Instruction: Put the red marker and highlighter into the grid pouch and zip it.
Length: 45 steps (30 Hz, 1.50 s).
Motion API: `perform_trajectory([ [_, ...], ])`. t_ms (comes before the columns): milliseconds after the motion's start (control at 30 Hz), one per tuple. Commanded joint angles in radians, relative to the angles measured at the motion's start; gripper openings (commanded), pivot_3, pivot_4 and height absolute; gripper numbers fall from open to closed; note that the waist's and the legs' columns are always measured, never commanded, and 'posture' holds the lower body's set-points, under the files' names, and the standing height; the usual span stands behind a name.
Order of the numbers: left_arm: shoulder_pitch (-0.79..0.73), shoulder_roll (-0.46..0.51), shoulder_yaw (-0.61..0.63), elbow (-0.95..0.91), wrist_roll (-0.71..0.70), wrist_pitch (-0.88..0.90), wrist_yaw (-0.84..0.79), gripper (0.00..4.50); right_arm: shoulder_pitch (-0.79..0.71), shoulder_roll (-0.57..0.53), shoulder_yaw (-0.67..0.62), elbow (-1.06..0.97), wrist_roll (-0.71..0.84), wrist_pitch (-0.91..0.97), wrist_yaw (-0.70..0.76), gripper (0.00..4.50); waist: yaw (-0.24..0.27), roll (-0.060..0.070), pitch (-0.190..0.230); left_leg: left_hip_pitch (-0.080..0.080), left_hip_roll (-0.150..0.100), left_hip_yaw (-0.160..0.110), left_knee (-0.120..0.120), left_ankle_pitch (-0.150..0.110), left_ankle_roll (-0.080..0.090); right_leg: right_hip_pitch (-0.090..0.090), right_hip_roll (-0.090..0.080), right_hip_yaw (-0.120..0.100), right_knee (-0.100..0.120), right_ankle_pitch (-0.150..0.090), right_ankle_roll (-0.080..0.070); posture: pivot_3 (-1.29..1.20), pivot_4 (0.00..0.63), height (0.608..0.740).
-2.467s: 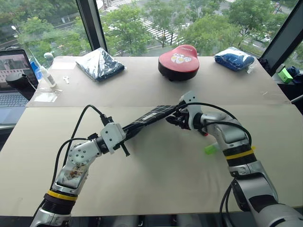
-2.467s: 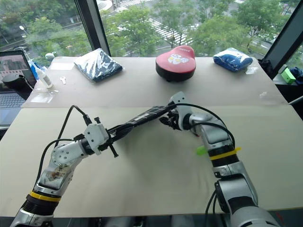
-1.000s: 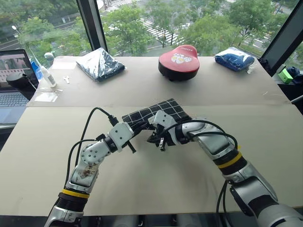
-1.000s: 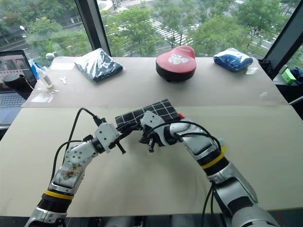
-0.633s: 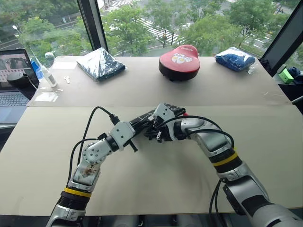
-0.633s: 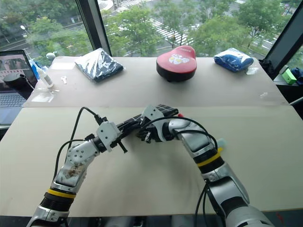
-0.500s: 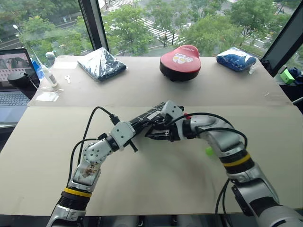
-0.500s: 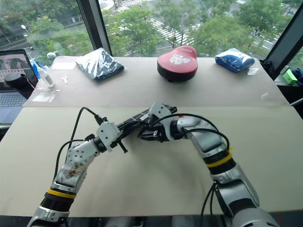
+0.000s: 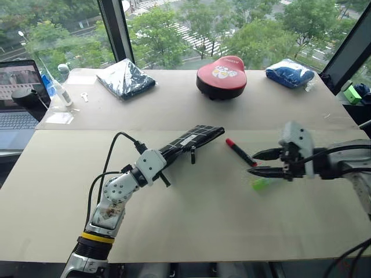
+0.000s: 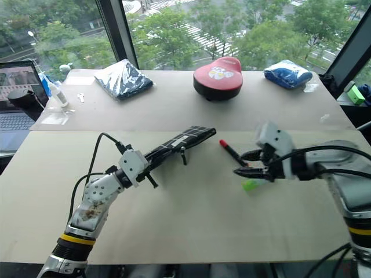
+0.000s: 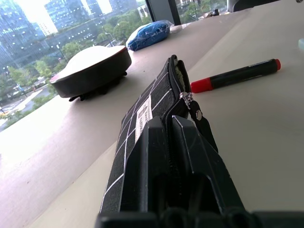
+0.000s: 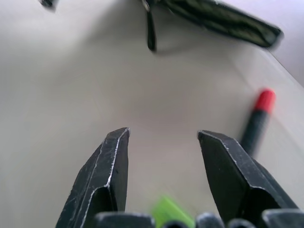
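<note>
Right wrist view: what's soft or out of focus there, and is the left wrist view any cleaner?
Right wrist view: claw fingers sharp; marker, highlighter and pouch smeared soft. Left wrist view: pouch and marker crisp, window background washed out by daylight glare.

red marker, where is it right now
The red marker lies on the table, right of the grid pouch and just beyond the right gripper, with the highlighter nearby.
</note>
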Motion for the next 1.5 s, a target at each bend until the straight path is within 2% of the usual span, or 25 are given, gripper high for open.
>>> perform_trajectory([
  [33,0.000,-0.008,0.012,-0.029,-0.020,-0.023,0.007,0.00,-0.012,-0.040,0.050,0.088,-0.055,-0.143,0.091,2.56,-0.002,0.000,0.000,0.000,0.000,0.000,0.000,0.000,0.000,0.000,0.000,0.000,0.000,0.000,0.000,0.00,0.150,0.740],
  [133,-0.004,-0.006,0.016,-0.024,-0.024,-0.027,0.004,0.00,-0.045,-0.050,0.116,0.177,-0.117,-0.237,0.141,2.56,-0.004,0.000,0.000,0.000,0.001,0.001,0.000,0.000,0.000,0.000,0.000,0.001,0.000,0.000,0.000,0.00,0.150,0.740],
  [367,0.003,-0.005,0.021,-0.027,-0.030,-0.036,0.008,0.00,-0.185,0.016,0.269,0.426,-0.276,-0.410,0.184,2.56,-0.006,0.000,0.000,0.000,0.000,0.001,0.001,0.000,-0.001,0.000,0.000,0.001,0.000,0.000,0.000,0.00,0.150,0.740],
  [700,0.016,0.003,0.036,-0.034,-0.031,-0.038,0.009,0.00,-0.234,0.046,0.343,0.563,-0.381,-0.549,0.266,2.56,0.001,0.000,0.000,0.000,0.000,0.001,0.001,0.001,-0.002,-0.001,-0.001,0.001,0.000,0.000,0.000,0.00,0.150,0.740],
  [933,0.019,0.005,0.042,-0.041,-0.028,-0.038,0.011,0.00,-0.263,0.078,0.365,0.620,-0.431,-0.558,0.271,2.56,-0.004,0.000,0.000,0.000,0.000,0.001,0.001,0.001,-0.002,0.000,-0.001,0.001,0.001,0.000,0.000,0.00,0.150,0.740],
  [967,0.019,0.005,0.042,-0.043,-0.028,-0.037,0.012,0.00,-0.267,0.081,0.366,0.626,-0.441,-0.552,0.263,2.05,-0.005,0.000,0.000,0.001,0.000,0.001,0.001,0.001,-0.002,0.000,-0.001,0.001,0.000,0.000,0.000,0.00,0.150,0.740],
  [1000,0.019,0.006,0.043,-0.045,-0.028,-0.037,0.013,0.00,-0.261,0.076,0.362,0.619,-0.433,-0.556,0.275,1.96,-0.005,0.000,0.000,0.001,0.000,0.001,0.001,0.001,-0.002,0.000,-0.001,0.001,0.000,0.000,0.000,0.00,0.150,0.740],
  [1067,0.020,0.006,0.044,-0.046,-0.028,-0.037,0.013,0.00,-0.247,0.073,0.347,0.597,-0.411,-0.545,0.292,1.21,-0.004,0.000,0.000,0.001,0.000,0.001,0.001,0.001,-0.002,0.000,-0.001,0.001,0.001,0.000,0.000,0.00,0.150,0.740],
  [1100,0.021,0.006,0.043,-0.047,-0.028,-0.038,0.014,0.00,-0.242,0.073,0.339,0.587,-0.403,-0.536,0.293,1.00,-0.003,0.000,0.000,0.001,0.000,0.001,0.001,0.001,-0.002,0.000,-0.001,0.001,0.001,0.000,0.000,0.00,0.150,0.740],
  [1300,0.016,0.004,0.038,-0.044,-0.027,-0.040,0.012,0.00,-0.185,0.058,0.290,0.514,-0.364,-0.481,0.293,0.99,0.000,0.000,0.000,0.001,0.000,0.001,0.001,0.001,-0.002,0.000,-0.001,0.001,0.001,0.000,0.000,0.00,0.150,0.740],
  [1400,0.008,0.003,0.037,-0.040,-0.029,-0.041,0.009,0.00,-0.167,0.055,0.217,0.446,-0.321,-0.414,0.243,0.99,0.003,0.000,0.000,0.000,0.001,0.000,0.001,0.001,-0.002,0.000,-0.001,0.001,0.001,0.000,0.000,0.00,0.150,0.740],
  [1500,0.008,0.006,0.039,-0.040,-0.035,-0.041,0.003,0.00,-0.219,0.044,0.113,0.379,-0.243,-0.345,0.205,0.99,0.003,0.000,0.000,-0.001,0.000,0.000,0.001,0.001,-0.002,-0.001,-0.002,0.002,0.001,0.000,0.000,0.00,0.150,0.740],
])
